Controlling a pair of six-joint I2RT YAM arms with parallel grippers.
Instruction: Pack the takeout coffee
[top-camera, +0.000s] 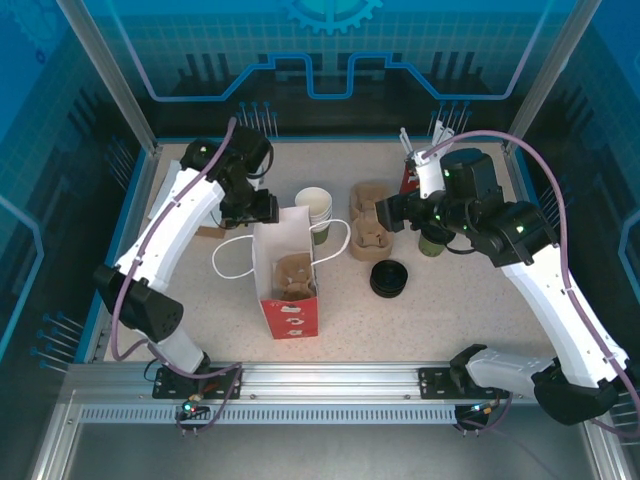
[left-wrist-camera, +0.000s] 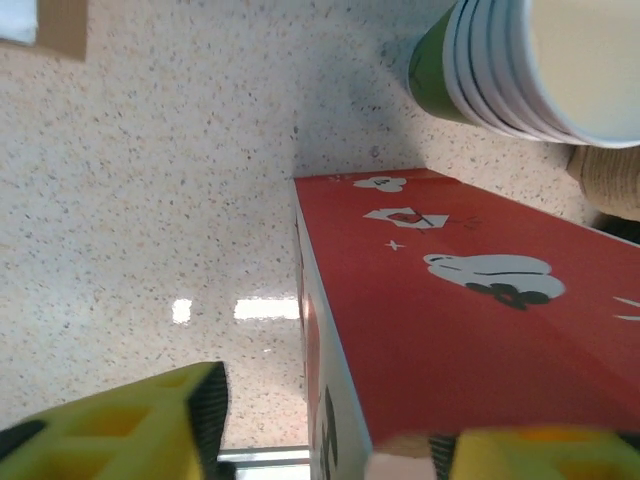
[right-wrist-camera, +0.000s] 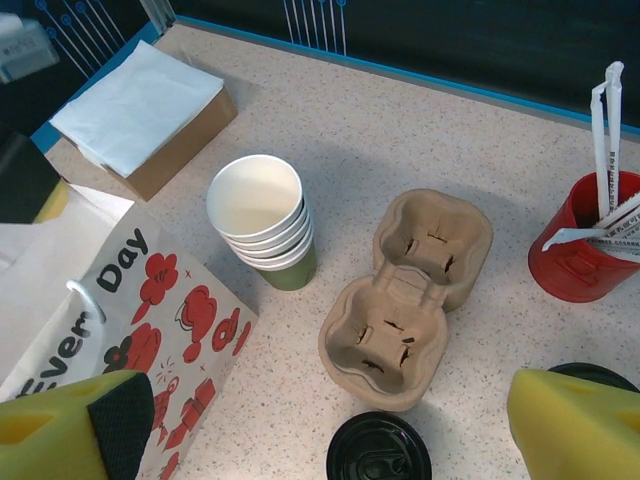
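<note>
Speckled tabletop (right-wrist-camera: 340, 110) — bag (right-wrist-camera: 150, 300) reads "Day" — left gripper (left-wrist-camera: 330, 430) and right gripper (right-wrist-camera: 325, 392) both released.

The paper bag (top-camera: 290, 315) stands mid-table with a cup carrier (top-camera: 295, 275) down inside it. Just behind its right corner sits the stack of cups (top-camera: 313, 203). The box of napkins (right-wrist-camera: 140, 110) lies off to their left. Right of the cups lie the spare carriers (top-camera: 368, 228), with the stack of lids (top-camera: 388, 279) in front. The takeout coffee (top-camera: 432, 245) stands right of the carriers. The stirrer holder (right-wrist-camera: 580, 255) is at the back.
</note>
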